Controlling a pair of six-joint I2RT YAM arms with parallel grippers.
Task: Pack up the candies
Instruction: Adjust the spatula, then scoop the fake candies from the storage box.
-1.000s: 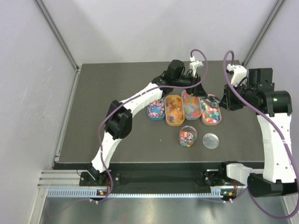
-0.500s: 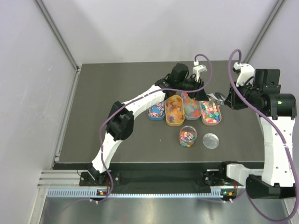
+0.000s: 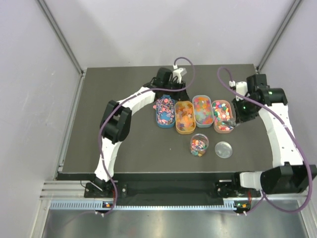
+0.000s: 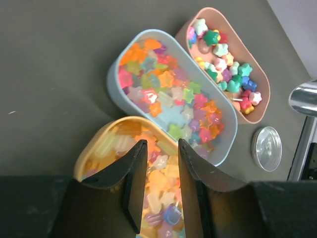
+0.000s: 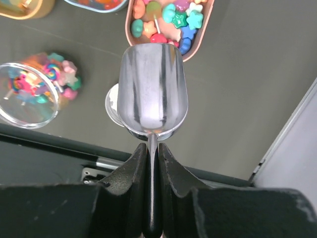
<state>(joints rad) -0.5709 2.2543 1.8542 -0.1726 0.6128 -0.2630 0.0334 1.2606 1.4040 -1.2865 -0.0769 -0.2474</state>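
Observation:
The candies lie in four oval trays: pink-black-white bits in the blue tray (image 3: 165, 113), orange-yellow gummies in the orange tray (image 3: 184, 118) (image 4: 106, 148), rainbow stars in the light blue tray (image 3: 202, 110) (image 4: 171, 94), and pastel pieces in the pink tray (image 3: 223, 116) (image 4: 228, 67) (image 5: 171, 22). More candies sit in the clear jar (image 3: 199, 145) (image 5: 33, 89). My left gripper (image 3: 178, 95) (image 4: 161, 144) hovers open over the orange tray, holding nothing. My right gripper (image 3: 237, 118) (image 5: 152, 147) is shut on the handle of the silver scoop (image 5: 153, 89), whose empty bowl hangs by the pink tray's near end.
The jar's round lid (image 3: 224, 149) (image 4: 266, 148) lies on the mat right of the jar, partly hidden behind the scoop in the right wrist view. Grey walls enclose the dark table (image 3: 119, 129); its right edge runs close to the right arm.
My left gripper has swung left, from above the light blue and pink trays to the orange tray's far end. The right arm has dropped and come in toward the pink tray with the scoop.

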